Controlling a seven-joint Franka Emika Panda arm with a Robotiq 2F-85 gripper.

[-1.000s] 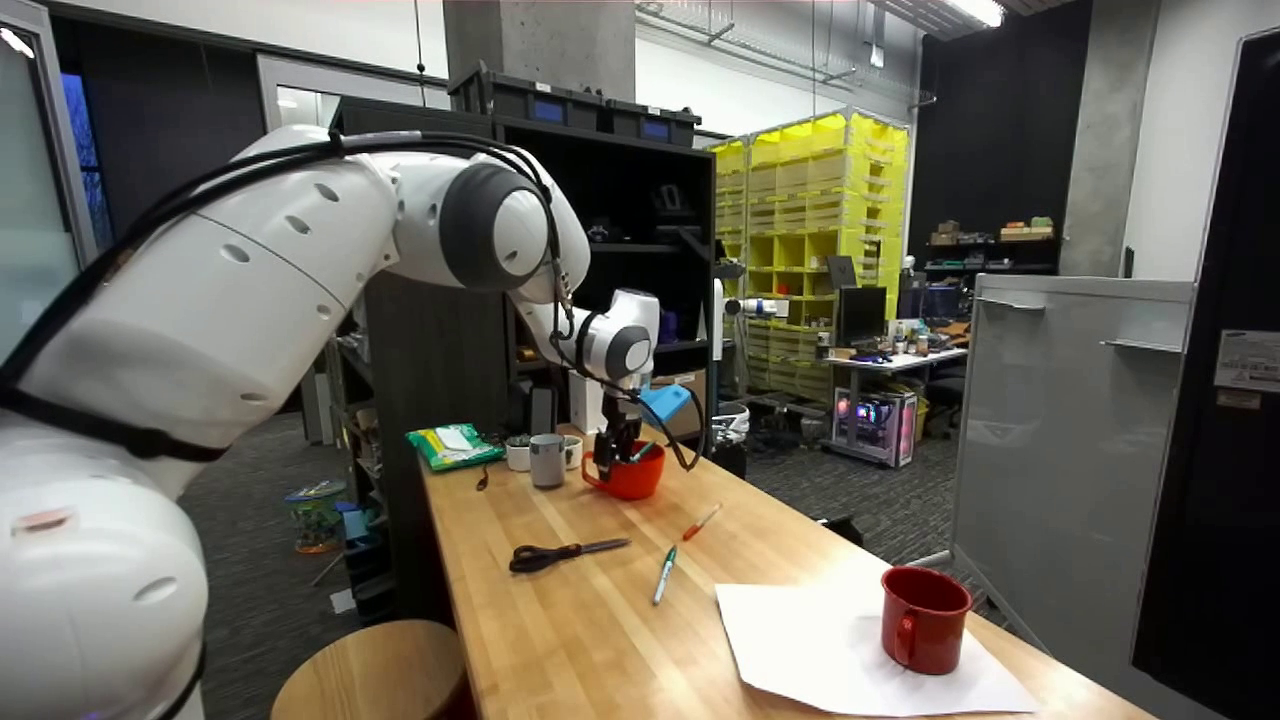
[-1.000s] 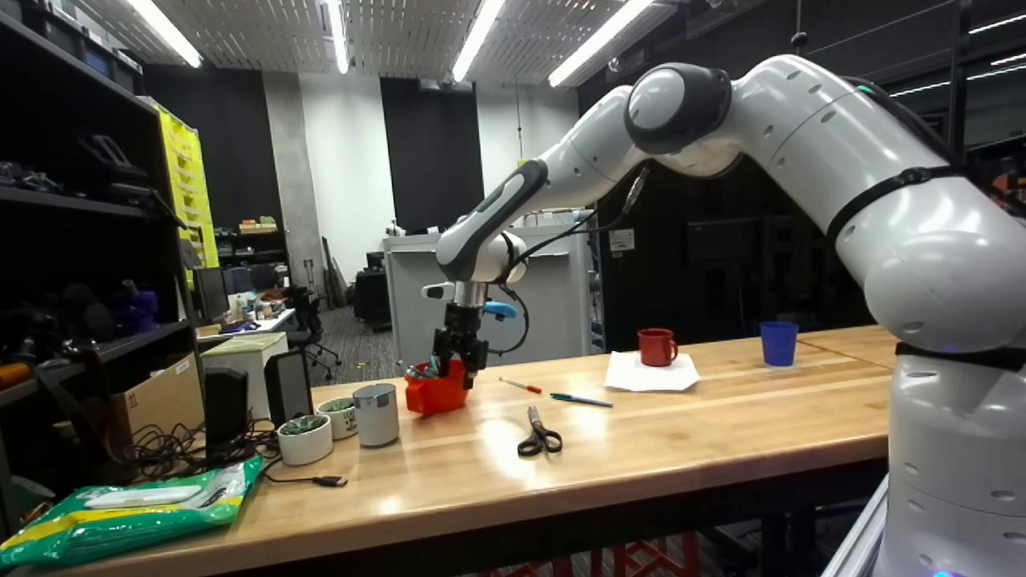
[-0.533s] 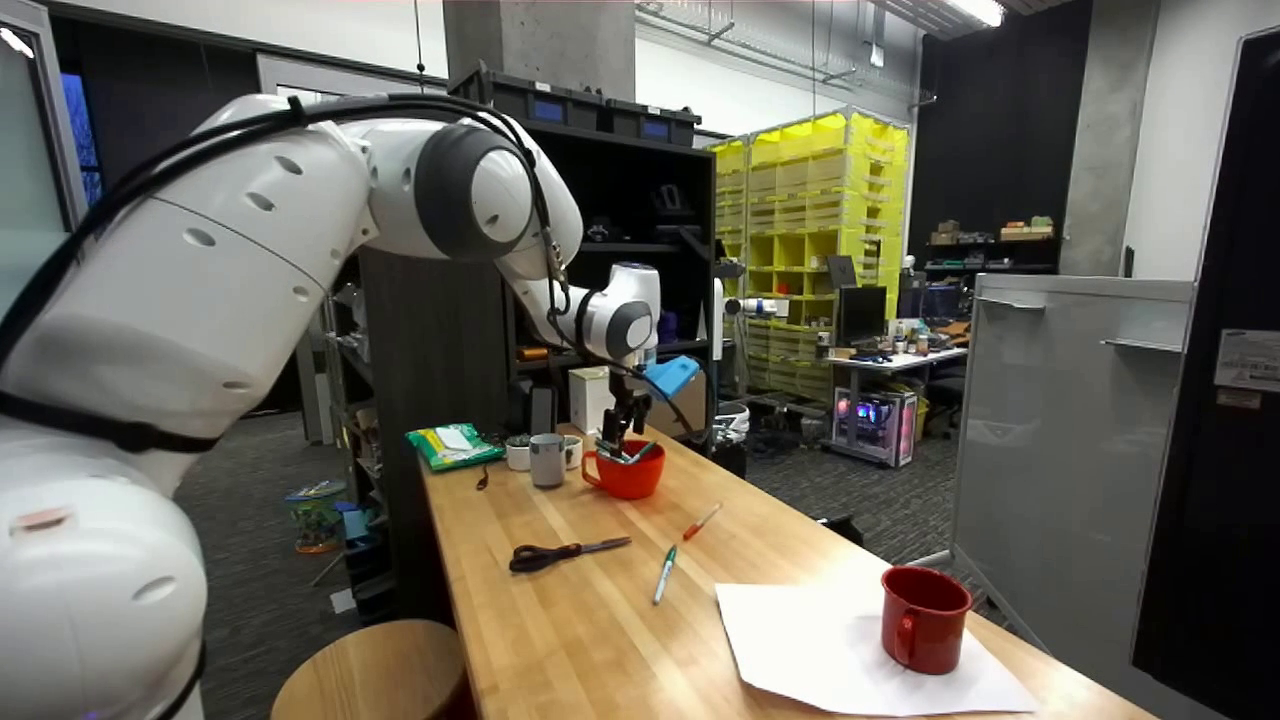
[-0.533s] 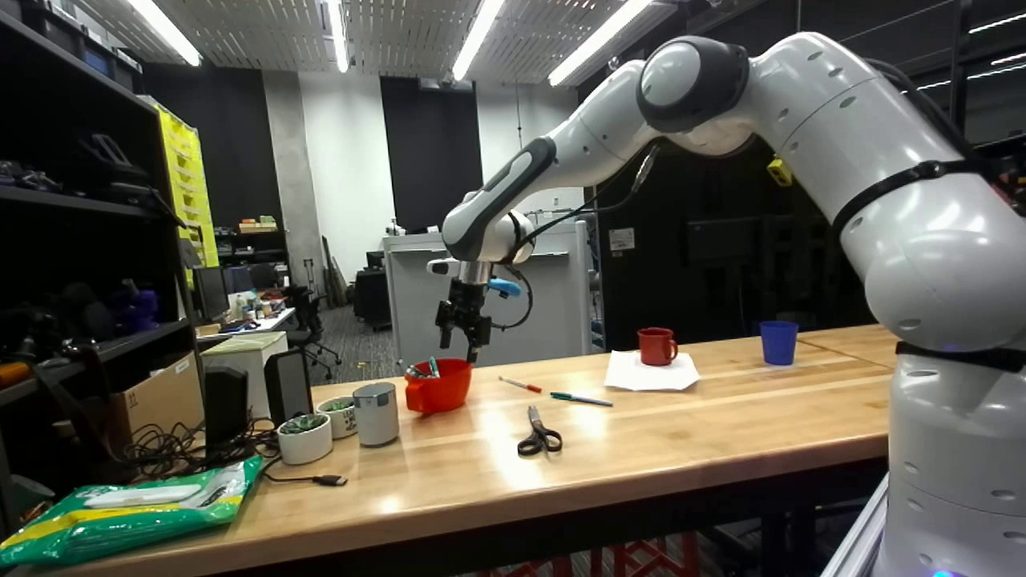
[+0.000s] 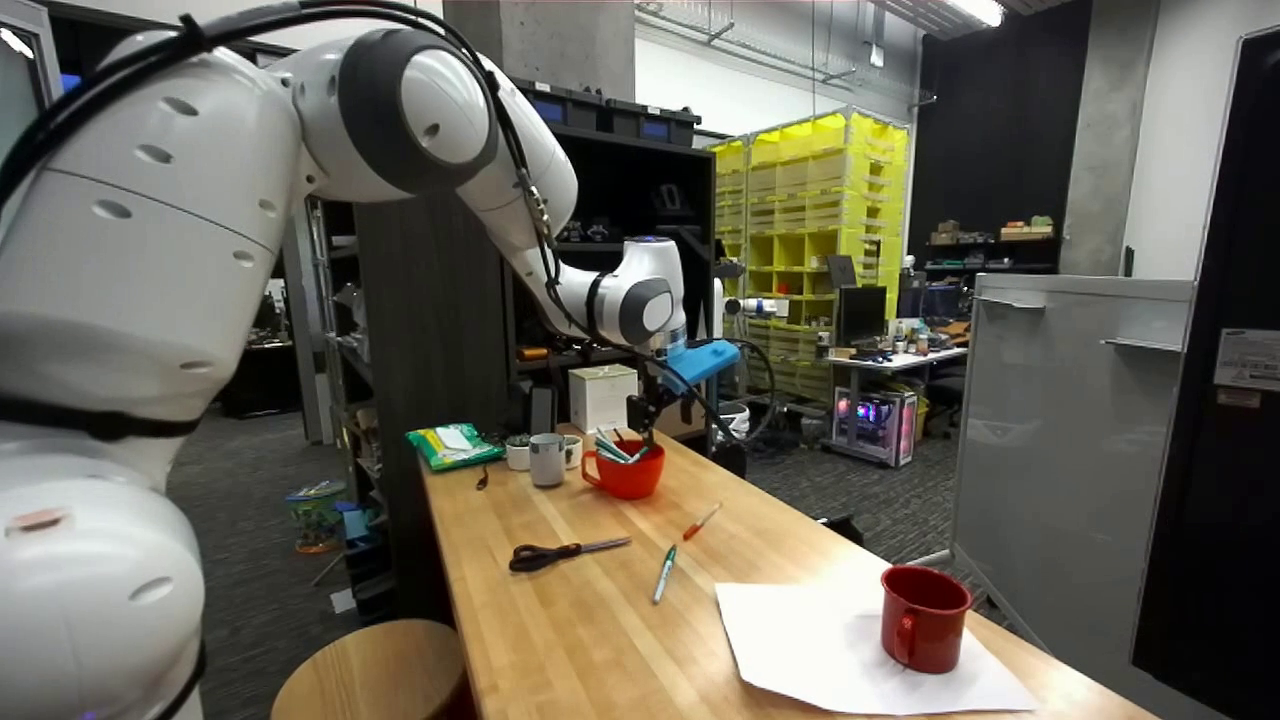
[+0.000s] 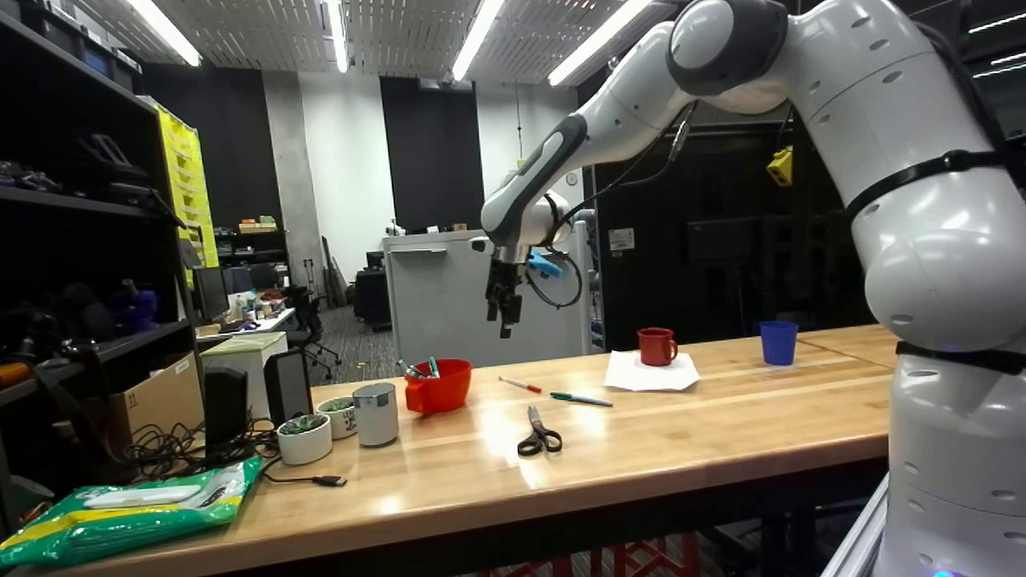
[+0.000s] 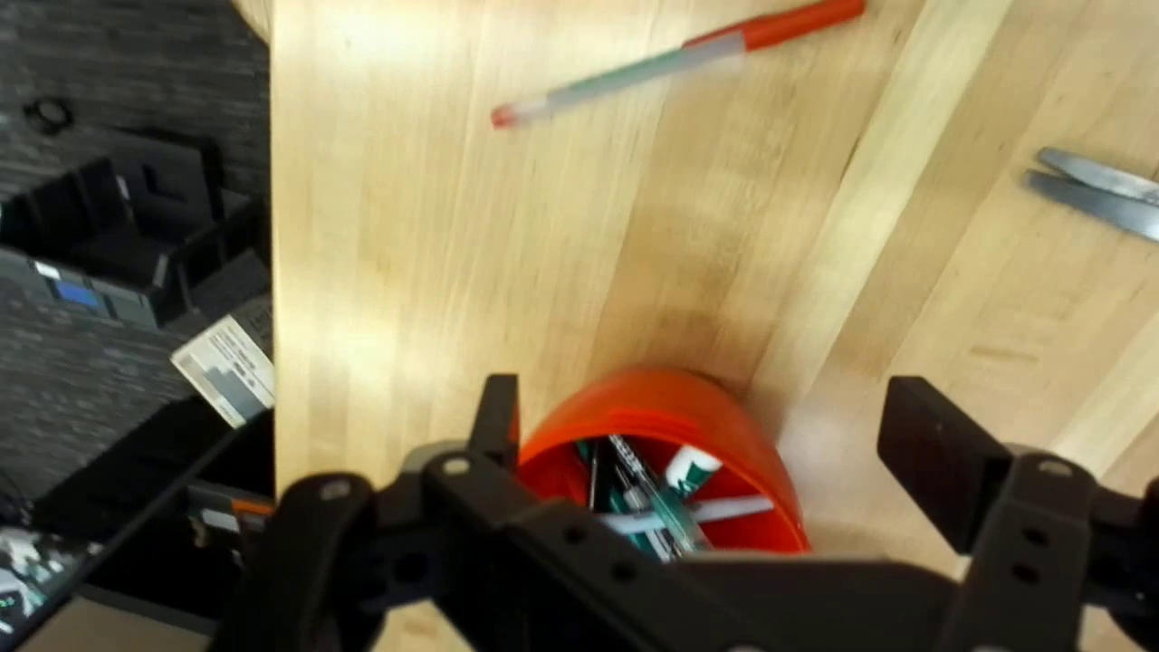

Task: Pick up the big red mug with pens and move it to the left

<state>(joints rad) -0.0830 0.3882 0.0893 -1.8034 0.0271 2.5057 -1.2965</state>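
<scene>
1. The big red mug (image 6: pixel 441 391) stands upright on the table (image 6: pixel 433 481), below the gripper (image 6: pixel 498 322) and out past it, on the side away from the robot's base (image 6: pixel 950 457). In an exterior view a plain gap parts the two; the overlap with a finger (image 7: pixel 493 421) in the wrist view looks like line of sight only.

2. Being round and bowl-like, it offers no long axis to line up with. What matters is its handle (image 6: pixel 414 397), which juts out on the side turned from the gripper in both exterior views.

3. Its colour is a bright orange-red. Pens (image 7: pixel 675 514) lie crossed inside, among them a marker (image 7: pixel 691 471) with a white-and-green end; some rise above the rim (image 7: pixel 643 418). The gripper's own body hides part of the mug from the wrist.

4. The gripper holds nothing: its fingers are spread wide, and from the wrist the mug shows between them, nearer to one than to the other.

5. If the lift lies ahead, my guess is that the gripper must go down and outward together, and a leaning pen could catch a finger. Whether the mug already stands where it is wanted, I cannot tell.

6. Past the mug from the gripper, near the handle, is a grey cup (image 6: pixel 376 415). Lower than the gripper, on the base side of the mug, lie a red-capped pen (image 7: pixel 675 62) and scissors (image 6: pixel 538 428). Well apart, further toward the base, a darker red mug (image 6: pixel 656 347) sits on paper (image 6: pixel 641 380).
</scene>
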